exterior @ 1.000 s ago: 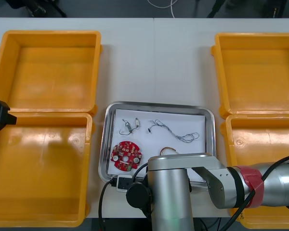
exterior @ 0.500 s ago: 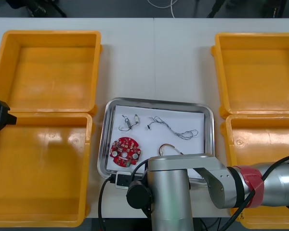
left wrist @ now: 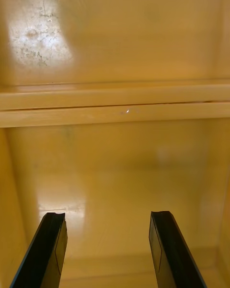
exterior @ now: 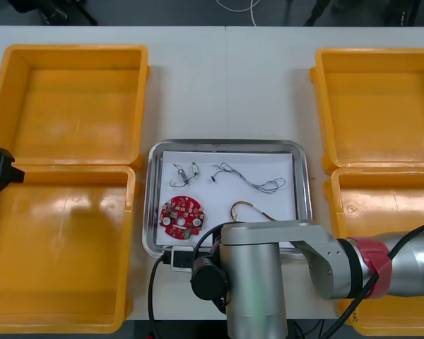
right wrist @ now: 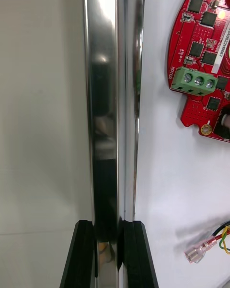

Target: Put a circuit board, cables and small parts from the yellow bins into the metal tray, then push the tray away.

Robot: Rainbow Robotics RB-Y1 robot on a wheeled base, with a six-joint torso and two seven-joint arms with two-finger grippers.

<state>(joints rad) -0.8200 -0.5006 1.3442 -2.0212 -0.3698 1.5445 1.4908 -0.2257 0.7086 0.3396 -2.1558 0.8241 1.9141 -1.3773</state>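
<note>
metal is clamped by the right gripper (right wrist: 109,228): the near rim of the metal tray (right wrist: 108,101) is pinched between its black fingers (right wrist: 82,257), one set outside the rim on the table side, the other inside over the white lining. near the inner finger, the red-tipped end of the red and yellow cable (right wrist: 211,242) is seen on the lining, and farther along the rim the round red circuit board (right wrist: 206,67) is laid flat.

in the front view the tray (exterior: 226,144) is placed on the light table (exterior: 226,85) between the four yellow bins (exterior: 74,51), its near edge covered by the right arm (exterior: 268,275). inside it the circuit board (exterior: 182,217) is found at the near left, the red and yellow cable (exterior: 246,209) beside it, a thin twisted cable (exterior: 251,182) farther back, and small metal parts (exterior: 185,172) at the far left, all apart from one another.

the left gripper (left wrist: 108,218) is held over a left-hand bin, its fingers spread wide with nothing between them.
</note>
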